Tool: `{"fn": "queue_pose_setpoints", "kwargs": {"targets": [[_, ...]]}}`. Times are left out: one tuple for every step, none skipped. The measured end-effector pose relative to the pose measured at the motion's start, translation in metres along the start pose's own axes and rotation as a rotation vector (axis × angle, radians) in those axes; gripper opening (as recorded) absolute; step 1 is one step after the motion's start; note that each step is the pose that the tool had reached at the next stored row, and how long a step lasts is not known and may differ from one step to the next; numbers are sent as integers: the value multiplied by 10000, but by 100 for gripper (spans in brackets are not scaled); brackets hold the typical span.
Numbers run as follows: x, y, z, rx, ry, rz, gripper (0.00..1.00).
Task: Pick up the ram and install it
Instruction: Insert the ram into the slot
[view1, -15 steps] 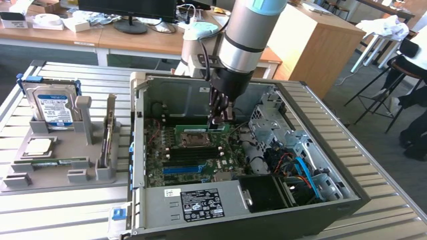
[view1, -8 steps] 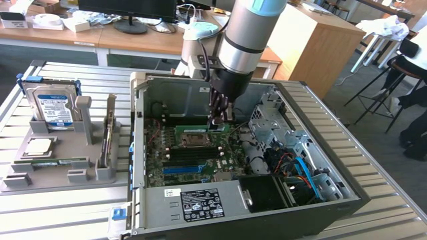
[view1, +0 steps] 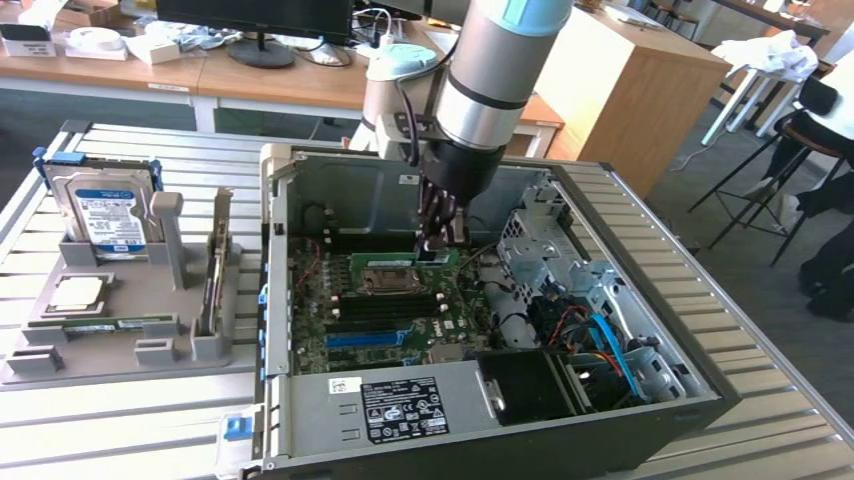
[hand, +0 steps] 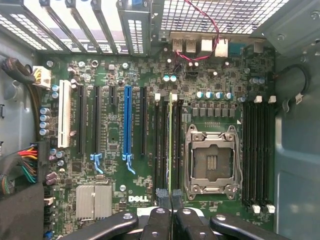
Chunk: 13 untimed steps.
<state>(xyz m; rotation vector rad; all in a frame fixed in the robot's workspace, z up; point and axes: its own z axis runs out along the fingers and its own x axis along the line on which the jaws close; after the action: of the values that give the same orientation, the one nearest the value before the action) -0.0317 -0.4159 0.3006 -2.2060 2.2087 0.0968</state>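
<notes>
I count two rams, the held ram (hand: 170, 140) and the tray ram (view1: 102, 325); one hard drive (view1: 104, 212), one processor (view1: 74, 293), one case (view1: 334, 190), one socket (hand: 212, 162), one blue slot (hand: 127, 120), one white slot (hand: 64, 114).

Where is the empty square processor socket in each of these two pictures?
Exterior view: the processor socket sits mid-picture inside the open case, just below and to the exterior view's left of the gripper.
Wrist view: it lies between two banks of black memory slots, beside the ram held edge-on in the gripper.
Shared landmark: the long blue slot, beyond the black slots from the socket.
</notes>
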Motion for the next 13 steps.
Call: {"fn": "queue_pose_setpoints", "kwargs": {"targets": [[0, 0, 4, 5, -3, 0, 12], [0, 0, 6, 7, -1, 0, 12], [0, 0, 6, 8, 0, 0, 12], [1, 0, 6, 9, 1, 0, 12], [1, 0, 7, 10, 1, 0, 12], [0, 0, 8, 10, 0, 0, 12], [0, 0, 8, 11, 0, 0, 12], [0, 0, 8, 11, 0, 0, 12], [0, 0, 8, 11, 0, 0, 12], [1, 0, 9, 12, -2, 0, 12], [5, 0, 10, 12, -4, 0, 12], [10, 0, 10, 12, -4, 0, 12], [17, 0, 8, 11, -1, 0, 12]]}}
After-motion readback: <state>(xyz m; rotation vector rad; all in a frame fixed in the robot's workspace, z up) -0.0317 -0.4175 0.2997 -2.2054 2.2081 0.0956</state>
